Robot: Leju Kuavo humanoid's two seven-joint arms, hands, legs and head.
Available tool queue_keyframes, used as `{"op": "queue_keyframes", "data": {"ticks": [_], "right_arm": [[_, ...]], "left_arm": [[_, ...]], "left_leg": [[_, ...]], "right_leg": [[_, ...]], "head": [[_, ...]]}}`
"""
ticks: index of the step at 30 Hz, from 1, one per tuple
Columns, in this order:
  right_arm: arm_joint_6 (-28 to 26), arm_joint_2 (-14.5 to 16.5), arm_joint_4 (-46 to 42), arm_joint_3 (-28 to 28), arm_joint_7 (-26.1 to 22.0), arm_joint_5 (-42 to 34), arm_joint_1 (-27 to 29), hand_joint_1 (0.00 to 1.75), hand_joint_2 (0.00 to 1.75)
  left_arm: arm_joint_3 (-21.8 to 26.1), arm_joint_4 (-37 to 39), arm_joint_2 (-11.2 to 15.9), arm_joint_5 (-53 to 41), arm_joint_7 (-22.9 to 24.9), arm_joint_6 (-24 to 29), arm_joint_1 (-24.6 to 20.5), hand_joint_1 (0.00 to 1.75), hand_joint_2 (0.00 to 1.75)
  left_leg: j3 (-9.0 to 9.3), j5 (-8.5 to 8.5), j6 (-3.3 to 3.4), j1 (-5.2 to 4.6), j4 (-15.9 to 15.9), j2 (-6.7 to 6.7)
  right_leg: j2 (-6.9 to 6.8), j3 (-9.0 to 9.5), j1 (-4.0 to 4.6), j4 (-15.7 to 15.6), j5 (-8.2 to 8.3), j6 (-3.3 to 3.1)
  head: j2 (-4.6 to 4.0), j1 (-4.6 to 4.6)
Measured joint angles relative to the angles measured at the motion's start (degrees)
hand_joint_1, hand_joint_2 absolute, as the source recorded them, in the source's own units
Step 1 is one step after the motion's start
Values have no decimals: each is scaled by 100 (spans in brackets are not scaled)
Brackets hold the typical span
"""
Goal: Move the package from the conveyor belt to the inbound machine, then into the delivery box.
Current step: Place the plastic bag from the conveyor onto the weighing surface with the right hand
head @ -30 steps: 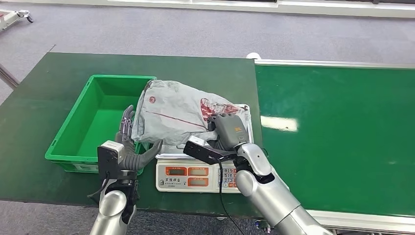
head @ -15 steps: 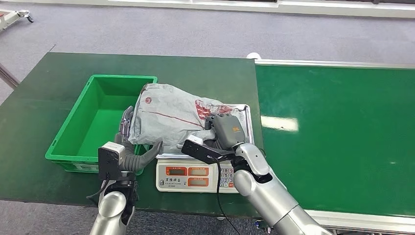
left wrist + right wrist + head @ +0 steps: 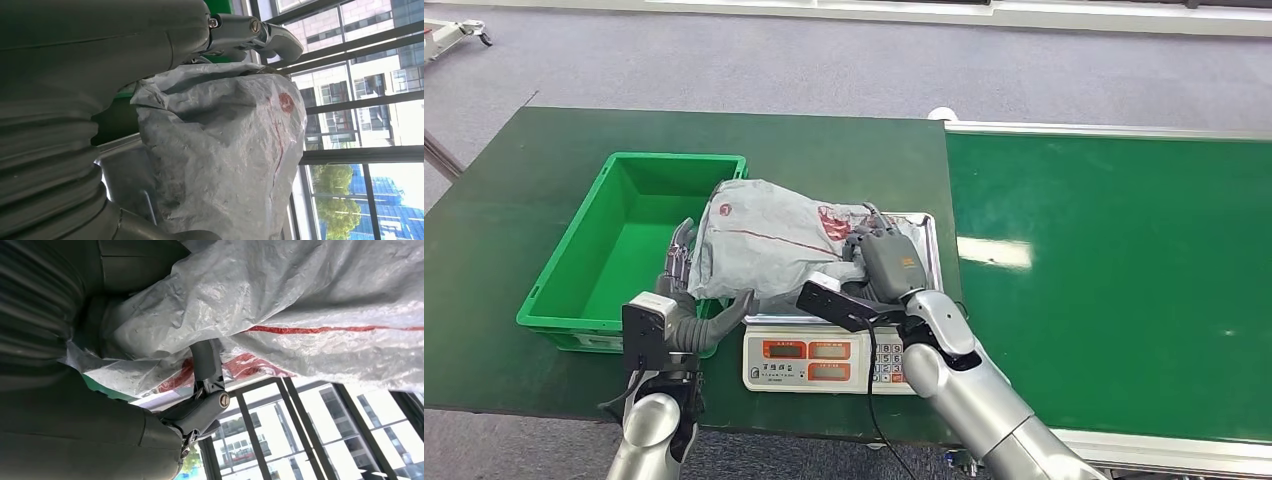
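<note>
The right hand (image 3: 886, 262) holds the right end of the package (image 3: 776, 238); from its wrist I can see a finger (image 3: 206, 362) pressed into the grey plastic with the film bunched round the palm. The left hand (image 3: 686, 300) is at the package's left end, thumb stretched under the lower edge and fingers (image 3: 681, 250) up along the side; its wrist camera shows fingers lying across the top of the bag, so it is touching it, though I cannot tell how firmly it grips.

The package, a crumpled grey poly bag with red print, sits between the two hands. Its right part lies over the steel pan of the scale (image 3: 822, 362), and its left part overhangs the right rim of the green delivery box (image 3: 574, 262).

The scale stands at the front edge of the dark green table (image 3: 514, 180), close to its right corner, with the box just to its left. The conveyor belt (image 3: 1114, 280) butts against the table's right edge.
</note>
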Motion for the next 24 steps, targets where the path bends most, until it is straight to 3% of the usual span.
{"op": "queue_keyframes", "data": {"ticks": [3,10,15,24], "right_arm": [[72,-21,1,-100,-100,-457,6,0,175],[620,-144,-1,-821,-690,-2356,139,0,175],[455,-238,-195,-1177,-932,-2701,397,0,175],[91,-327,-1130,-1644,-1509,-3513,1133,0,175]], "left_arm": [[9,-31,1,-65,1,68,11,0,175],[49,-112,14,-298,-17,524,15,0,175],[108,-159,37,-187,-39,732,-5,0,175],[648,-387,109,442,-313,973,41,0,175]], "left_leg": [[1,0,0,0,0,0],[1,0,0,0,1,0],[1,-1,0,0,1,0],[-1,-2,-2,1,-1,1]], "right_leg": [[0,-1,0,0,0,0],[0,0,-1,-1,0,0],[0,-1,0,-1,0,0],[0,-3,1,-1,-4,-5]], "head": [[0,0],[0,-1],[0,-1],[0,-1]]}}
